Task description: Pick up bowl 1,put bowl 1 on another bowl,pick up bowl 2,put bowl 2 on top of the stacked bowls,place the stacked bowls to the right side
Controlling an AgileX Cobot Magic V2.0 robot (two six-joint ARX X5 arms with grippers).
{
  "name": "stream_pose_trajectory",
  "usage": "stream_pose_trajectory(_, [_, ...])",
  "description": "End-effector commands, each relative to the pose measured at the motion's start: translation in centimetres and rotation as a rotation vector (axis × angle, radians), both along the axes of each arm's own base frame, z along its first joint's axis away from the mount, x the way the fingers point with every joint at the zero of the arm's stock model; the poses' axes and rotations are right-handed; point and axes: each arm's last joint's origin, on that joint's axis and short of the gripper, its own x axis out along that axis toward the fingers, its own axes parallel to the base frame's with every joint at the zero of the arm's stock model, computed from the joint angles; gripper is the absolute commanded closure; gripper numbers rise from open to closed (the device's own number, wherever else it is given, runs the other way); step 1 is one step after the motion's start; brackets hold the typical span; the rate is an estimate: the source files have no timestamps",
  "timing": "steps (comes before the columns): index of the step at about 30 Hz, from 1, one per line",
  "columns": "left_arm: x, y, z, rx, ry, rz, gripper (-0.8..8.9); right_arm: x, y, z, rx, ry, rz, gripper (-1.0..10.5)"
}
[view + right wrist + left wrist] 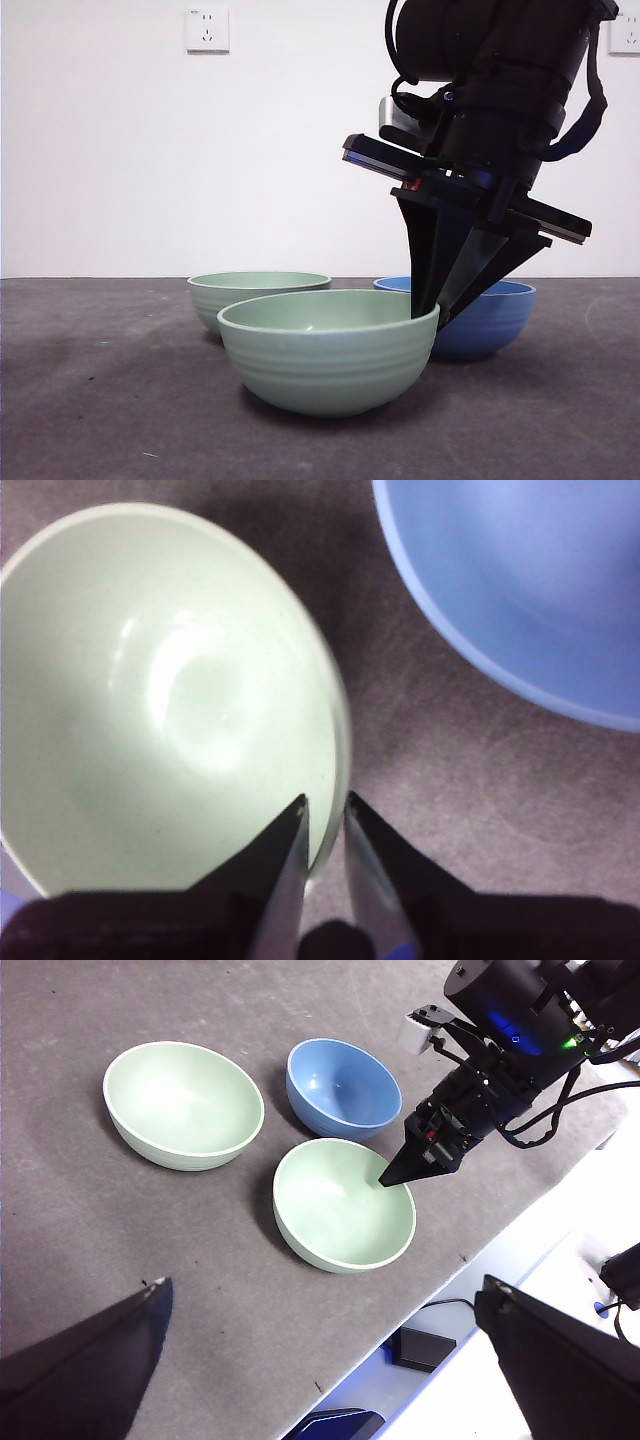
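Note:
The nearest pale green bowl [330, 350] [345, 1205] [150, 700] sits on the dark table. My right gripper [432, 315] [385, 1180] [326, 805] comes down from above onto its right rim, one jaw inside and one outside, shut on the rim. The blue bowl [490, 320] [345, 1085] [520, 580] stands just behind and to the right of it, apart from it. A second pale green bowl [255, 290] [185, 1105] rests further back on the left. My left gripper [325, 1282] hangs high above the table, open and holding nothing.
The table's edge [470, 1260] runs close to the near green bowl in the left wrist view, with cables and a dark box [420, 1345] below it. A white wall with a socket [207, 28] stands behind the table.

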Motion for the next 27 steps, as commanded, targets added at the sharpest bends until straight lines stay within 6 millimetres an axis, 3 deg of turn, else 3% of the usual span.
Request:
stream_pose_trajectory(1, [0.0, 0.0, 0.1, -0.003, -0.005, -0.005, 1.09, 0.1, 0.1, -0.2, -0.005, 0.002, 0.000, 9.7])
stream_pose_trajectory(8, [0.0, 0.0, 0.1, -0.003, -0.005, -0.005, 1.09, 0.0, 0.3, 0.0, 0.010, -0.006, 0.011, 9.6])
stream_pose_trajectory(11, [0.0, 0.0, 0.1, -0.003, -0.005, -0.005, 1.09, -0.3, 0.3, 0.9, 0.033, -0.036, 0.022, 9.6])
stream_pose_trajectory(19, [0.0, 0.0, 0.1, -0.002, -0.010, -0.004, 1.09, -1.5, -0.7, 7.2, 0.125, -0.222, 0.035, 9.6])
stream_pose_trajectory(24, [0.0, 0.0, 0.1, -0.002, -0.010, -0.004, 1.09, 0.2, -2.4, 10.8, 0.068, -0.365, 0.000, 9.6])
stream_pose_trajectory(27, [0.0, 0.0, 0.1, -0.003, -0.009, -0.004, 1.09, 1.8, -3.6, 11.5, 0.056, -0.394, -0.037, 9.6])
